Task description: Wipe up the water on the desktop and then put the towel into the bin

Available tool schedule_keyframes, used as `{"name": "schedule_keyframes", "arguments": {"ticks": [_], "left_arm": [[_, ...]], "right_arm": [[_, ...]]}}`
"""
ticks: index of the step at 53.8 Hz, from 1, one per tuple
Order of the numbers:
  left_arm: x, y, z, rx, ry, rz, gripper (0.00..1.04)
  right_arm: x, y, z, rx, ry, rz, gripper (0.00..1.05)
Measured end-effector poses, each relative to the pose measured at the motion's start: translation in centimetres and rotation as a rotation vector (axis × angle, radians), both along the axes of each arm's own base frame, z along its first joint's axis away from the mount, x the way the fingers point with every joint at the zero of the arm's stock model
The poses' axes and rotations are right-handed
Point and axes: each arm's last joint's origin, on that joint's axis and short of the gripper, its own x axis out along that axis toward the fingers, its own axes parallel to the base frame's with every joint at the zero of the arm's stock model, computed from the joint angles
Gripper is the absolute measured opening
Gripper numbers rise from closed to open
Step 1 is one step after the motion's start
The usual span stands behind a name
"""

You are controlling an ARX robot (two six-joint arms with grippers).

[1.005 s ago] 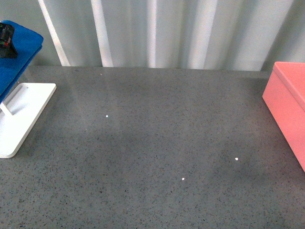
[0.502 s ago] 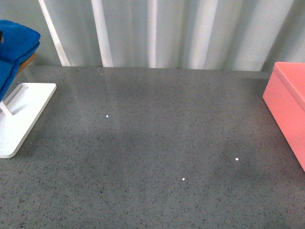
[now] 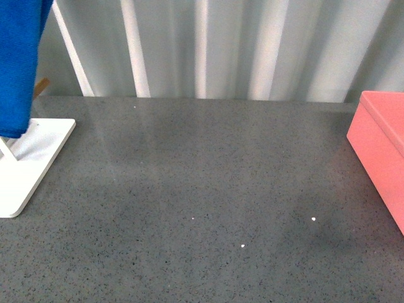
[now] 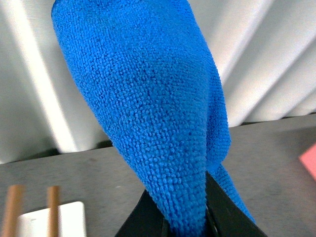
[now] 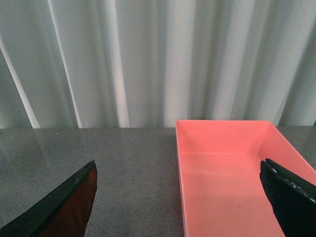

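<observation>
The bright blue towel [image 3: 17, 63] hangs at the far left of the front view, lifted above the white rack [image 3: 25, 170]. In the left wrist view the towel [image 4: 148, 108] fills the middle, pinched between my left gripper's [image 4: 185, 224] black fingers [image 4: 227, 212]. The dark grey speckled desktop [image 3: 202, 189] carries a few small white specks. The salmon-pink bin [image 3: 382, 145] stands at the right edge. In the right wrist view the bin [image 5: 232, 177] is empty, and my right gripper [image 5: 185, 197] is open above its near-left wall. Neither gripper shows in the front view.
The white flat-based rack has wooden rods [image 4: 12, 210] that show in the left wrist view below the towel. A pale pleated curtain [image 3: 208, 44] closes off the back of the desktop.
The towel has risen off the rack and now hangs down at the far left. The front view has shifted slightly.
</observation>
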Motion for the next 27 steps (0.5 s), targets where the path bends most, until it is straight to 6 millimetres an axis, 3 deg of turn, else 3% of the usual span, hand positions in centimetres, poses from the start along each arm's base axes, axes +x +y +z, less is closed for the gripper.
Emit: {"name": "schedule_keyframes", "arguments": {"ticks": [14,27], "left_arm": [[-3.2,-5.6,-0.3,-0.228,-0.002,-0.229,0.06],[-5.2,-7.8,0.3,-0.306,-0.023,-0.295,0.06]], "right_arm": [[0.0,0.0,0.0,0.000,0.000,0.000,0.98],[0.0,0.0,0.0,0.000,0.000,0.000,0.98]]}}
